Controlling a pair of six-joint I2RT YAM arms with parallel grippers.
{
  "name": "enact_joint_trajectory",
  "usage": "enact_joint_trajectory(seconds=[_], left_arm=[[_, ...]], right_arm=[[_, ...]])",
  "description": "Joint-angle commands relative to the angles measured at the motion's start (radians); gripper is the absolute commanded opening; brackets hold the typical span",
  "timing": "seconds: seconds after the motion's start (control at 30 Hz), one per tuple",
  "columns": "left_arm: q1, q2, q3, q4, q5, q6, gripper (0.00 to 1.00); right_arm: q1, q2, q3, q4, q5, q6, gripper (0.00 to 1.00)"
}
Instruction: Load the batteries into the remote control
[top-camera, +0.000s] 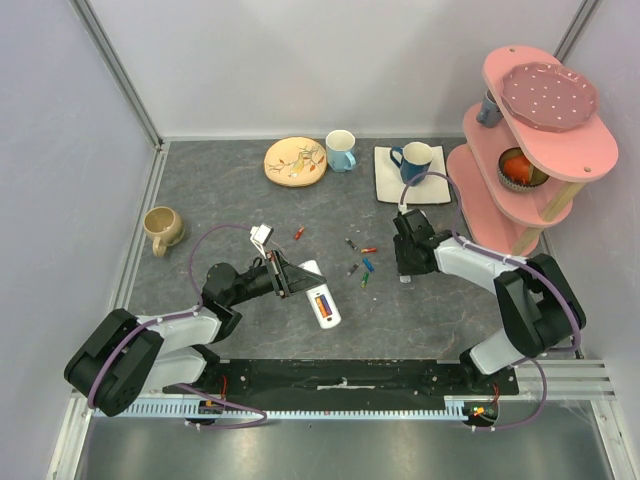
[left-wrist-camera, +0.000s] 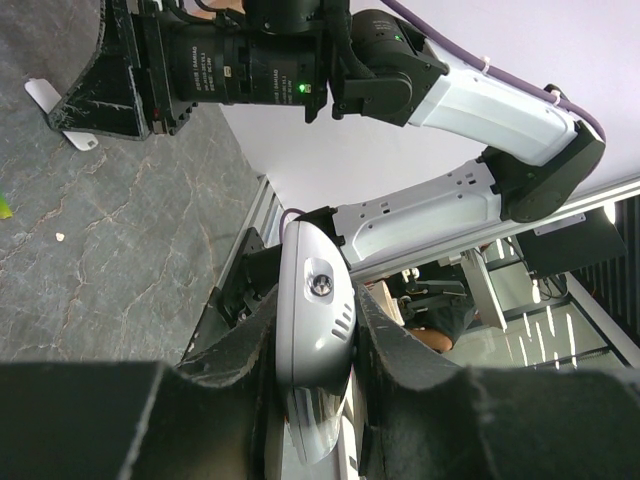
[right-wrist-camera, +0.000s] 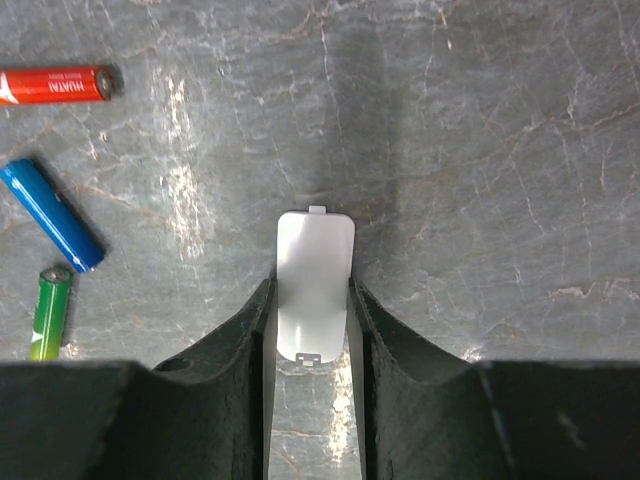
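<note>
The white remote control (top-camera: 327, 312) is held tilted above the table, left of the table's centre, its battery bay open upward with a red-orange battery (top-camera: 322, 303) in it. My left gripper (top-camera: 289, 277) is shut on the remote's upper end; the left wrist view shows the fingers (left-wrist-camera: 400, 350) pressed on both sides of the remote's white body (left-wrist-camera: 312, 290). My right gripper (top-camera: 405, 270) is low over the table and shut on a small white battery cover (right-wrist-camera: 314, 255). Loose batteries (top-camera: 362, 262) lie between the arms; red (right-wrist-camera: 55, 84), blue (right-wrist-camera: 52, 228) and green (right-wrist-camera: 50, 312) ones show left of the right gripper (right-wrist-camera: 312, 300).
One more red battery (top-camera: 298, 233) lies apart, above the remote. A tan mug (top-camera: 162, 228) stands at the left. A patterned plate (top-camera: 295, 160), a light blue mug (top-camera: 341, 150) and a dark blue mug (top-camera: 415, 160) on a white napkin stand at the back. A pink shelf (top-camera: 530, 150) fills the back right.
</note>
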Motion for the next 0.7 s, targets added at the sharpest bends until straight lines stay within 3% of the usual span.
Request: enact_joint_trajectory(seconds=[0.0,0.4,0.53,0.67], left_arm=[[-0.003,0.007,0.024,0.036,0.004,0.029,0.02],[-0.003,0.053,0.105,-0.01,-0.053,0.05,0.02],[-0.003,0.121,0.145,0.038,-0.085,0.04,0.02],[-0.003,0.208,0.16,0.16,-0.094,0.006,0.02]], right_arm=[[0.002,-0.075,-0.008,-0.052,-0.017,0.012,0.29],[0.042,-0.421,0.102,-0.171,-0.205,-0.039,0.13],[0.09,-0.453,0.214,-0.329,-0.247,-0.083,0.0],[0.186,-0.399,0.349,-0.473,-0.254,-0.119,0.0]])
